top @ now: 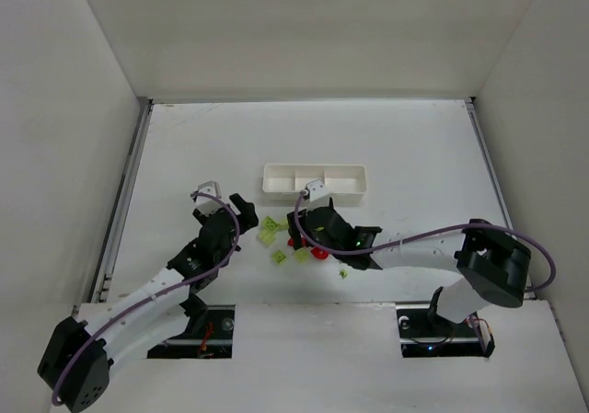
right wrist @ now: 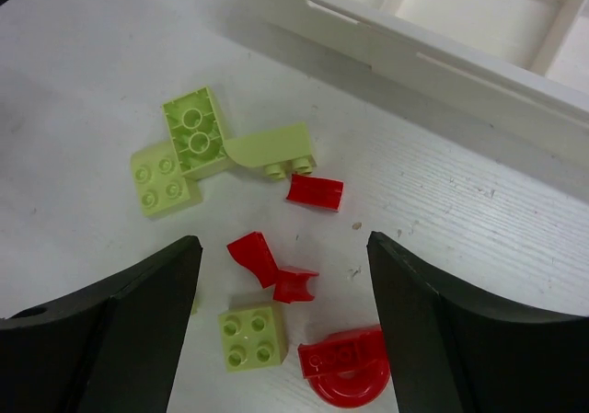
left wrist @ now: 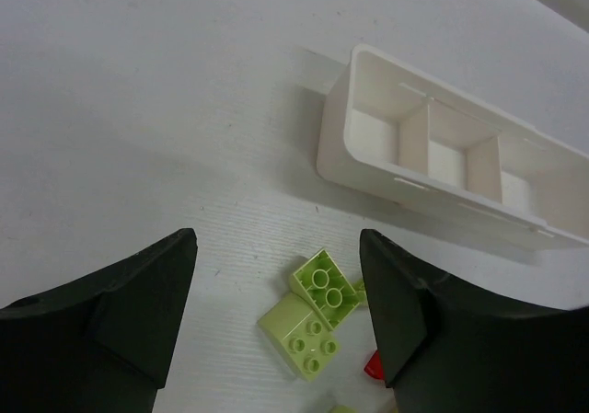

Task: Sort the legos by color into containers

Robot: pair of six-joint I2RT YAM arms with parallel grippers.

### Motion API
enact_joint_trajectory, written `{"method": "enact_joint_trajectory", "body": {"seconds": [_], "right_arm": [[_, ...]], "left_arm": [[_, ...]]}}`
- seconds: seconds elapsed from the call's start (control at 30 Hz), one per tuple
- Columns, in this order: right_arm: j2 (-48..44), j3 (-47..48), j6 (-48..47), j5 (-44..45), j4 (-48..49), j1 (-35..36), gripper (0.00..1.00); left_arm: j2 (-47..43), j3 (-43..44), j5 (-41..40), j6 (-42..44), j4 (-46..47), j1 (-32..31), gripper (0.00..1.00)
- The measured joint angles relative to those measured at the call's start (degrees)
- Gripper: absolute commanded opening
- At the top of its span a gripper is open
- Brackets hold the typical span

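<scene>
Right gripper hung w/ fingers apart, empty, over small red plastic bricks. Left gripper was also apart, above yellow-green bricks. All lay just before the long white divided tray. Better to descend straight on one red piece, centred, w/o catching neighbours.

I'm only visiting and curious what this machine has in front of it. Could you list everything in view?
Green legos: at least four, light yellow-green, on the table in front of the tray.
Red legos: at least four, red, mixed among the green.
Tray: one, white, divided, beyond the pile.
Table: one, white.
Left end effector: black, open, over green legos.
Right end effector: black, open, over the red legos.
</scene>
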Motion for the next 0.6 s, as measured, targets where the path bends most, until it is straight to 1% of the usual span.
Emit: {"method": "enact_joint_trajectory", "body": {"seconds": [0.1, 0.2, 0.23, 0.27, 0.3, 0.33, 0.37, 0.4, 0.47, 0.5, 0.53, 0.57, 0.6], "right_arm": [[-0.39, 0.0, -0.04, 0.02, 0.02, 0.15, 0.79], [-0.39, 0.0, -0.04, 0.02, 0.02, 0.15, 0.76], [-0.39, 0.0, -0.11, 0.0, 0.0, 0.15, 0.72], [-0.35, 0.0, -0.22, 0.02, 0.0, 0.15, 0.64], [-0.28, 0.07, -0.28, 0.0, 0.0, 0.15, 0.49], [-0.11, 0.15, -0.55, 0.0, 0.0, 0.15, 0.38], [0.11, 0.24, -0.48, -0.02, 0.09, 0.13, 0.32], [0.55, 0.5, -0.28, 0.02, 0.04, 0.09, 0.3], [1.84, 1.27, -0.26, 0.0, 0.04, -0.17, 0.34], [2.6, 1.66, -0.22, 0.0, 0.04, -0.33, 0.42], [3.45, 2.14, -0.11, 0.02, 0.02, -0.5, 0.58], [4.35, 2.71, -0.11, 0.04, 0.04, -0.7, 0.67], [5.51, 3.48, -0.04, 0.2, 0.04, -0.96, 0.74]], "left_arm": [[-0.02, 0.0, 0.02, -0.09, 0.04, -0.02, 0.7], [-1.22, -0.17, 0.07, -0.09, 0.04, 0.0, 0.69], [-1.92, -0.33, 0.07, -0.09, 0.13, 0.0, 0.68], [-2.78, -0.68, 0.04, -0.11, 0.5, 0.0, 0.67], [-3.39, -1.03, 0.04, -0.09, 0.76, 0.07, 0.64], [-3.89, -1.36, 0.07, -0.09, 0.9, 0.33, 0.61], [-4.11, -1.57, 0.07, -0.07, 1.03, 0.46, 0.59], [-4.13, -1.7, 0.07, -0.07, 1.09, 0.57, 0.54], [-3.93, -1.95, 0.07, -0.04, 1.33, 0.72, 0.44], [-3.63, -1.95, 0.07, -0.04, 1.4, 0.74, 0.42], [-3.28, -1.95, 0.15, -0.02, 1.49, 0.74, 0.42], [-2.75, -1.95, 0.15, 0.04, 1.55, 0.68, 0.42], [-2.12, -1.95, 0.17, 0.0, 1.6, 0.63, 0.42]]}}
